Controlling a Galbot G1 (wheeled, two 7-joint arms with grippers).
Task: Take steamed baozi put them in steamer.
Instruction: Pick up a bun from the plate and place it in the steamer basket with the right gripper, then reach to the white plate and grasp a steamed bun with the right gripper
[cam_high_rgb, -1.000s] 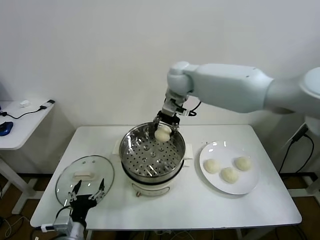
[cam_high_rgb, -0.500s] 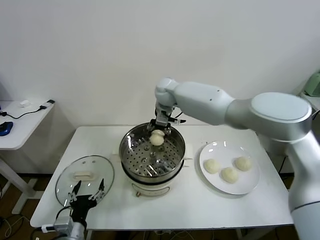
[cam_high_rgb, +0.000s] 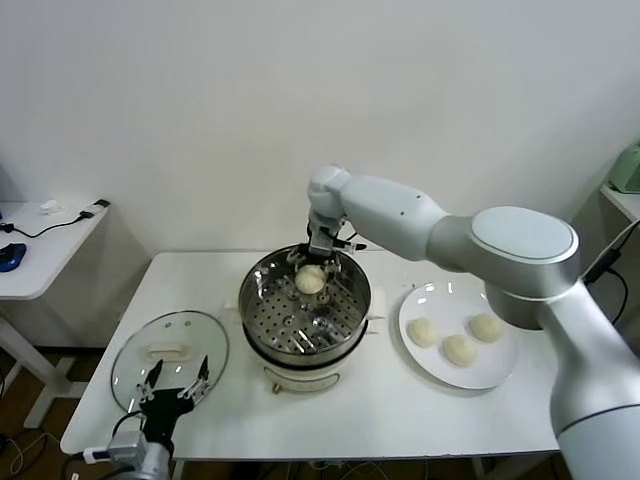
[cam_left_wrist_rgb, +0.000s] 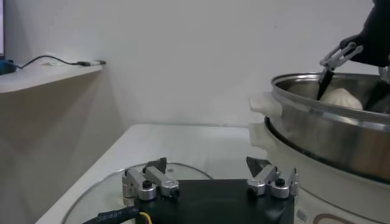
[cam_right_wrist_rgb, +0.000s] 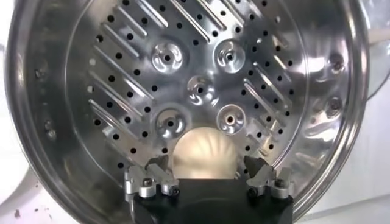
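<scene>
Right gripper (cam_high_rgb: 311, 262): reached into the round shiny stainless-steel steamer (cam_high_rgb: 258, 285) at its far side, fingers spread either side of a cream-white domed baozi (cam_high_rgb: 310, 280); released or only loosely held, hard to judge.
Bun: on the perforated tray, dome up, no clear long axis.
Plate (cam_high_rgb: 500, 372): three buns waiting.
Doing it well: lift straight up, clearing the rim.
Left gripper (cam_left_wrist_rgb: 210, 178): parked open over the glass lid (cam_high_rgb: 135, 372).

A plain white wall (cam_high_rgb: 200, 100) fills the back, evenly lit. A white table (cam_high_rgb: 400, 400) stands before it. At nine o'clock a second white side table (cam_high_rgb: 40, 250) carries a black cable (cam_high_rgb: 50, 228) and a blue object (cam_high_rgb: 10, 255) at its edge
</scene>
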